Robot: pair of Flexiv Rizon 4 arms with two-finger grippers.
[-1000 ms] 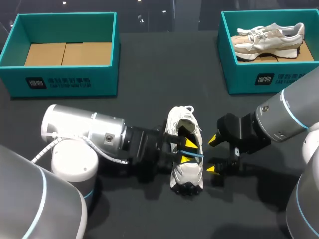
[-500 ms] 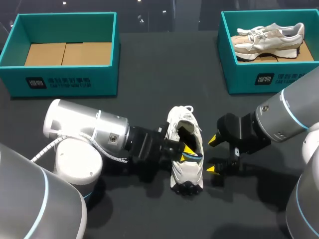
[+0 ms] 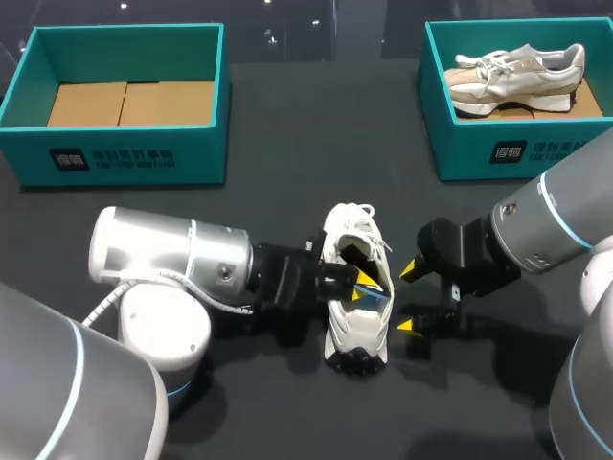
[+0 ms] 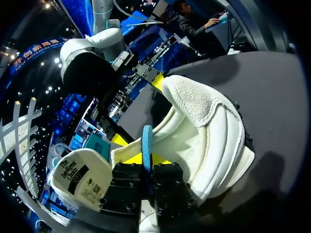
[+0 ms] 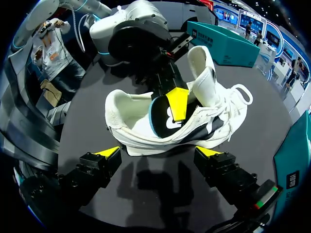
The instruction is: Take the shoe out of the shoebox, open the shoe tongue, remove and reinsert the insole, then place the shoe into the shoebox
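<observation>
A white shoe (image 3: 354,331) lies on the dark table between my two arms, its tongue (image 5: 201,77) folded up and back. My left gripper (image 3: 364,286) reaches into the shoe's opening from the left. In the left wrist view the left gripper (image 4: 146,159) is shut on the thin blue edge of the insole (image 4: 147,141), which stands up out of the shoe (image 4: 214,126). The right wrist view shows the insole's dark top (image 5: 163,121) inside the shoe (image 5: 131,109). My right gripper (image 3: 407,297) stands open just right of the shoe, apart from it.
A teal shoebox (image 3: 124,158) with a bare cardboard floor stands at the back left. A second teal shoebox (image 3: 479,149) at the back right holds another pale shoe (image 3: 517,72). The table's front edge is close behind both arms.
My left gripper has closed on the insole's edge inside the shoe, and the left arm has shifted slightly right. The right arm has not moved.
</observation>
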